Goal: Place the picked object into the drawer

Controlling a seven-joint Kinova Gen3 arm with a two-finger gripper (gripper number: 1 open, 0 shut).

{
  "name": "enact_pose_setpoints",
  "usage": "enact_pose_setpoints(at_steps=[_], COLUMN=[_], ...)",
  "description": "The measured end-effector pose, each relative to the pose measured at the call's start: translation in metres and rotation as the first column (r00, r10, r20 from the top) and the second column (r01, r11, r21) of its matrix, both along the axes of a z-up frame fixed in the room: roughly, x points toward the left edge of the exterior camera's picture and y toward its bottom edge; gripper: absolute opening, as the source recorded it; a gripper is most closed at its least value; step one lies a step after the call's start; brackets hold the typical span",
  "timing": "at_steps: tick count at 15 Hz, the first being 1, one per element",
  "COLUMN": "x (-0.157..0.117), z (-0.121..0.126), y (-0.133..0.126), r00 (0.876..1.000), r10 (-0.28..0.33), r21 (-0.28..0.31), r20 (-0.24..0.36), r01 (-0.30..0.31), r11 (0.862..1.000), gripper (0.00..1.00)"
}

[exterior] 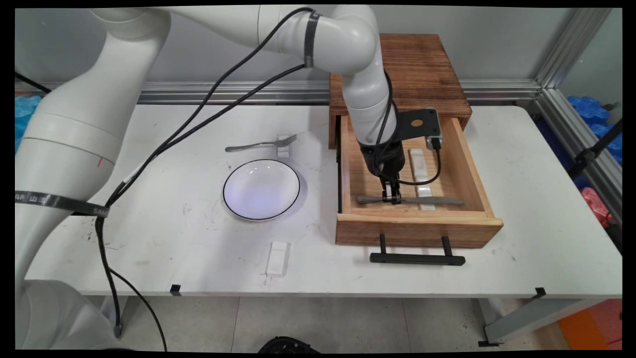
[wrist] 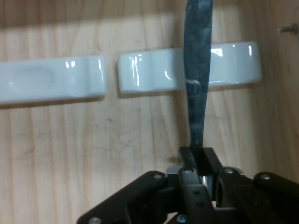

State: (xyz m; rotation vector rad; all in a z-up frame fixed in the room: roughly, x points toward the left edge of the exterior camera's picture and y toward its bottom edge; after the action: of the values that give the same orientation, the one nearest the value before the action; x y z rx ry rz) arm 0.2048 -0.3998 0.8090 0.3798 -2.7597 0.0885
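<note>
My gripper (exterior: 391, 198) reaches down into the open wooden drawer (exterior: 417, 226) and is shut on a grey metal knife (exterior: 437, 201). The knife lies level across the drawer near its front wall. In the hand view the gripper (wrist: 197, 156) pinches the knife (wrist: 197, 84) partway along, and its blade runs away over a white ceramic rest (wrist: 149, 72). A second white rest (wrist: 51, 79) lies in line with the first on the drawer floor. Whether the knife touches the rest I cannot tell.
The wooden cabinet (exterior: 422, 64) stands at the back with the drawer's black handle (exterior: 417, 258) jutting toward the table's front. A white black-rimmed plate (exterior: 261, 189) sits left of the drawer. Behind it a fork (exterior: 253, 145) leans on a white rest (exterior: 283, 147). Another white rest (exterior: 277, 258) lies near the front edge.
</note>
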Motion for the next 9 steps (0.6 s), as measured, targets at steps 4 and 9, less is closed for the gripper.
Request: enact_pose_setpoints(at_steps=[4, 9], x=[-0.0010, -0.0025], z=[-0.0026, 0.0024], y=[-0.0018, -0.0026], r00=[1.000, 1.000], r10=[-0.003, -0.006], r21=[-0.005, -0.010], r20=[-0.010, -0.029], r01=[0.003, 0.006], r11=[1.000, 1.000], gripper=[1.00, 1.00])
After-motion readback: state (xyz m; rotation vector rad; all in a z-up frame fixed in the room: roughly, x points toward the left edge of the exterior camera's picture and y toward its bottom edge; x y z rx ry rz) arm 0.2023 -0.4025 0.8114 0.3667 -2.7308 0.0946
